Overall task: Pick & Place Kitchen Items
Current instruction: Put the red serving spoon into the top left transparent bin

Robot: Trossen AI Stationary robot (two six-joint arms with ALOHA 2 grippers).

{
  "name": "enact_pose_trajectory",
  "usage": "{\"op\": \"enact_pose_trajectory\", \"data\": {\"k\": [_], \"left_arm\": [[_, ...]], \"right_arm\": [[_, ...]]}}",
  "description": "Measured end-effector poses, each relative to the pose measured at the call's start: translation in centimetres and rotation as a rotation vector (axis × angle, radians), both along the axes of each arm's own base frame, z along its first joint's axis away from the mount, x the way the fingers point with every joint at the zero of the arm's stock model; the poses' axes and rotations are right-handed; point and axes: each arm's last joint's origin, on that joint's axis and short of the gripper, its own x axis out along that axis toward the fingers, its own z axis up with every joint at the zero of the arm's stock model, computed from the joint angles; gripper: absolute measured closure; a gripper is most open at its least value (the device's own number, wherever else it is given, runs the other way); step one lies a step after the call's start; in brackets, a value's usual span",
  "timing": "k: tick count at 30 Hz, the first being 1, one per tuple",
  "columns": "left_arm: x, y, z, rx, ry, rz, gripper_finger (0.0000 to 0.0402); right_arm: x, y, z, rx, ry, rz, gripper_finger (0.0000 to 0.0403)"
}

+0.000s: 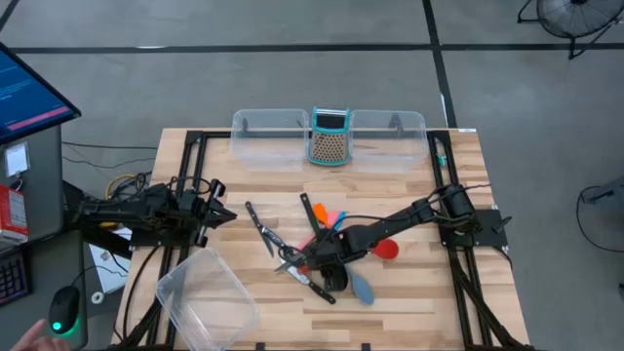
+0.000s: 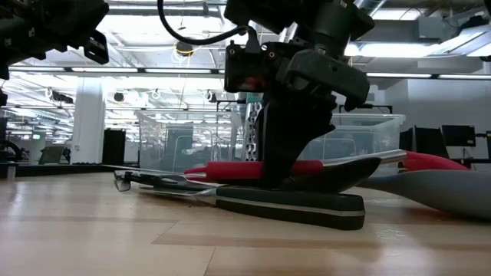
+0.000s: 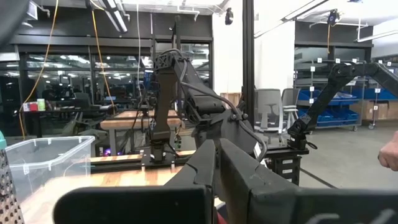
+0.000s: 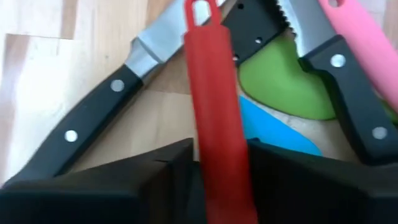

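The right gripper (image 4: 217, 171) is down in the heap of utensils at the middle of the table (image 1: 409, 307), its two dark fingers set on either side of the red spoon's handle (image 4: 214, 106). The handle runs between them and they press close against it, so the gripper is clamped on the red spoon (image 1: 386, 250); in the low view the handle lies level, just above the wood, under the gripper (image 2: 288, 172). The handle is smooth, round-edged red plastic with a hanging loop at its end. The spoon's bowl shows red beside the arm in the high view.

Under and around it lie black-handled knives (image 4: 93, 121) with steel rivets and bright blades, one serrated (image 4: 298, 18). A flat green spatula (image 4: 286, 81), a blue spatula (image 4: 280, 130) and a glossy pink handle (image 4: 360, 37) lie in the same heap. A grey-blue spoon (image 1: 362, 287) lies just beside the pile toward the near edge, and a black-handled knife (image 2: 291, 205) lies flat in front in the low view.

The left gripper (image 1: 222, 216) waits at the table's left side, above the wood, its fingers (image 3: 205, 165) pressed together and empty.

A clear tub (image 1: 207, 297) sits tilted at the near left corner. Two more clear tubs (image 1: 268, 136) stand along the far edge with a teal-framed grater (image 1: 330, 136) between them.
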Motion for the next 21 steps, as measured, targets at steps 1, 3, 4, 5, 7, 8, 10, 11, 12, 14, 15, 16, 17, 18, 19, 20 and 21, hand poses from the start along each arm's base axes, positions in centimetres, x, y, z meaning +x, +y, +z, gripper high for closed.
{"op": "enact_pose_trajectory", "data": {"k": [1, 3, 4, 5, 7, 8, 10, 11, 12, 14, 15, 16, 17, 18, 19, 20, 21], "left_arm": [[0.0, 0.0, 0.0, 0.0, 0.0, 0.0, 0.0399], [0.0, 0.0, 0.0, 0.0, 0.0, 0.001, 0.0399], [0.0, 0.0, 0.0, 0.0, 0.0, 0.001, 0.0399], [0.0, 0.0, 0.0, 0.0, 0.0, 0.001, 0.0399], [0.0, 0.0, 0.0, 0.0, 0.0, 0.0, 0.0399], [0.0, 0.0, 0.0, 0.0, 0.0, 0.0, 0.0399], [0.0, 0.0, 0.0, 0.0, 0.0, 0.0, 0.0399], [0.0, 0.0, 0.0, 0.0, 0.0, 0.0, 0.0399], [0.0, 0.0, 0.0, 0.0, 0.0, 0.0, 0.0399], [0.0, 0.0, 0.0, 0.0, 0.0, 0.0, 0.0399], [0.0, 0.0, 0.0, 0.0, 0.0, 0.0, 0.0399], [0.0, 0.0, 0.0, 0.0, 0.0, 0.0, 0.0399], [0.0, 0.0, 0.0, 0.0, 0.0, 0.0, 0.0399], [0.0, 0.0, 0.0, 0.0, 0.002, 0.0, 0.0399], [0.0, 0.0, 0.0, 0.0, 0.002, 0.0, 0.0399], [0.1, 0.0, -0.1, 0.0, 0.007, 0.0, 0.0399], [0.1, 0.0, -0.1, 0.0, 0.009, 0.0, 0.0399]], "right_arm": [[0.0, 0.0, 0.0, -0.003, -0.001, 0.004, 0.0312], [0.0, 0.0, 0.0, -0.001, 0.0, -0.003, 0.0331], [0.0, 0.0, 0.0, 0.0, 0.0, -0.004, 0.033], [0.0, 0.0, 0.0, 0.001, 0.001, -0.006, 0.033], [0.0, 0.0, 0.0, 0.004, 0.002, -0.013, 0.033], [0.0, 0.0, 0.1, 0.003, 0.004, -0.014, 0.033], [-0.1, 0.0, 0.9, -0.003, 0.012, -0.017, 0.033], [-0.1, -0.1, 1.5, -0.013, 0.007, -0.021, 0.033], [0.0, -0.1, 2.4, -0.017, -0.021, -0.026, 0.033], [-0.3, -0.4, 4.4, -0.029, -0.068, -0.035, 0.033], [-0.5, -0.7, 5.6, -0.03, -0.093, -0.043, 0.033], [-0.5, -0.9, 6.8, -0.028, -0.138, -0.053, 0.033], [-0.7, -1.3, 8.3, -0.029, -0.192, -0.062, 0.033], [-1.0, -1.6, 9.8, -0.038, -0.242, -0.073, 0.033], [-1.3, -2.0, 11.3, -0.052, -0.303, -0.084, 0.033], [-1.6, -2.4, 13.1, -0.067, -0.383, -0.098, 0.033], [-1.9, -2.8, 14.8, -0.086, -0.468, -0.111, 0.033]]}}
